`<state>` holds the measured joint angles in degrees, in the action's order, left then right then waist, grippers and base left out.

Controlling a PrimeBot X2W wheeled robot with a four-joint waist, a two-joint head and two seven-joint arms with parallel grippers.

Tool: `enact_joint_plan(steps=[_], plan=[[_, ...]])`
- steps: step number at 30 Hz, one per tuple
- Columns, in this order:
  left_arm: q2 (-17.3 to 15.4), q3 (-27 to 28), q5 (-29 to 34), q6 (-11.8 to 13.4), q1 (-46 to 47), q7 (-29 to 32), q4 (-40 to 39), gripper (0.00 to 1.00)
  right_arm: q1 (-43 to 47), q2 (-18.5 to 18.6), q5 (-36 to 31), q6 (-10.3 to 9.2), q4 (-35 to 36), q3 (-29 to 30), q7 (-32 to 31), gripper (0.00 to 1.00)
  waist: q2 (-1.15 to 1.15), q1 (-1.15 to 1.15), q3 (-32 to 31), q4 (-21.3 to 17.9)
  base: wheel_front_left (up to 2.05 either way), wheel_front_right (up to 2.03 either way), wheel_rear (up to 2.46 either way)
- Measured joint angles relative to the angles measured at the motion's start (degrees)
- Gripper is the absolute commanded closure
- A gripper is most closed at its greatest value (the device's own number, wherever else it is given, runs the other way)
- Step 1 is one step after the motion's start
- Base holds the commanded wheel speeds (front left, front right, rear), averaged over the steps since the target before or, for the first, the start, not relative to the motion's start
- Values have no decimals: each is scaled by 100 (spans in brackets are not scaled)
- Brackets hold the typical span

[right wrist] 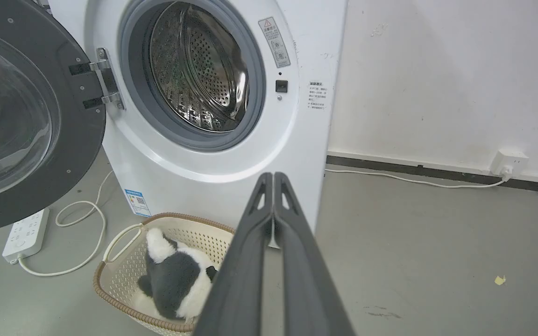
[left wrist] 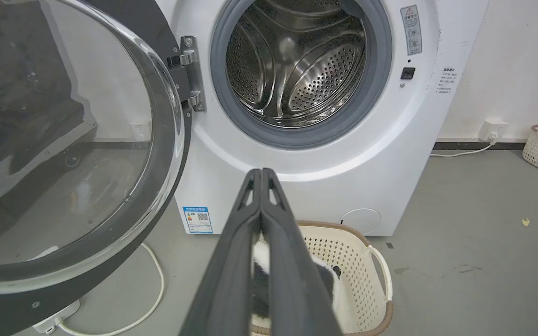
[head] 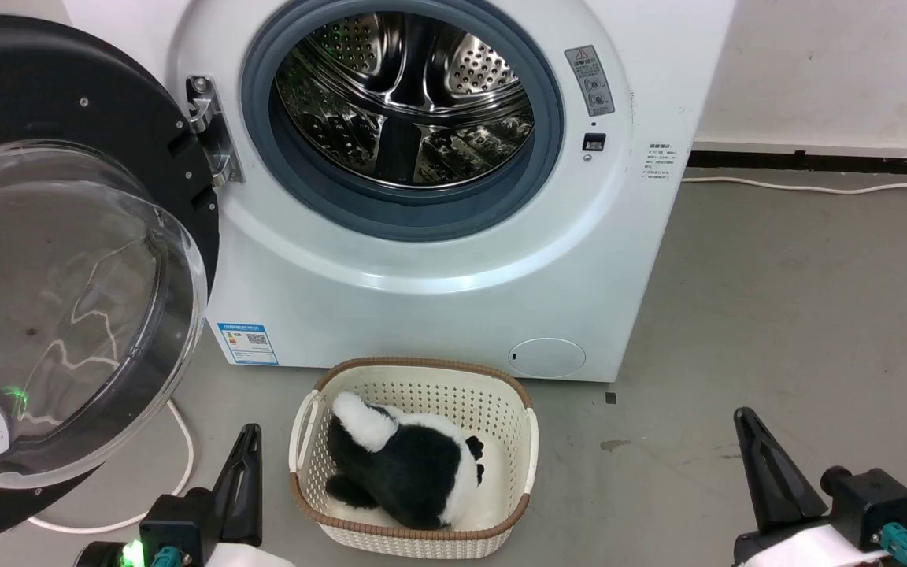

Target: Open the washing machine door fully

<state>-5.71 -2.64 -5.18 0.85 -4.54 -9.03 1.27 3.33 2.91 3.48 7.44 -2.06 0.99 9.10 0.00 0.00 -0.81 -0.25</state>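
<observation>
The white washing machine (head: 438,268) stands with its washing machine door (head: 60,307) swung wide on the hinge to the robot's left, glass bowl facing outward. A basket (head: 422,364) sits on the floor before it. The left gripper (left wrist: 261,173) and right gripper (right wrist: 273,176) each have their fingers pressed together, empty, touching nothing.
</observation>
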Motion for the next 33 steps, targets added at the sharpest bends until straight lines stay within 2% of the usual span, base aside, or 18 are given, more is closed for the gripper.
enact_joint_plan(steps=[33], plan=[[126,124,205,-10,136,386,-48,100,-105,0,-149,0,67,-36,-398,100,0,0,35,11,0,0,0]])
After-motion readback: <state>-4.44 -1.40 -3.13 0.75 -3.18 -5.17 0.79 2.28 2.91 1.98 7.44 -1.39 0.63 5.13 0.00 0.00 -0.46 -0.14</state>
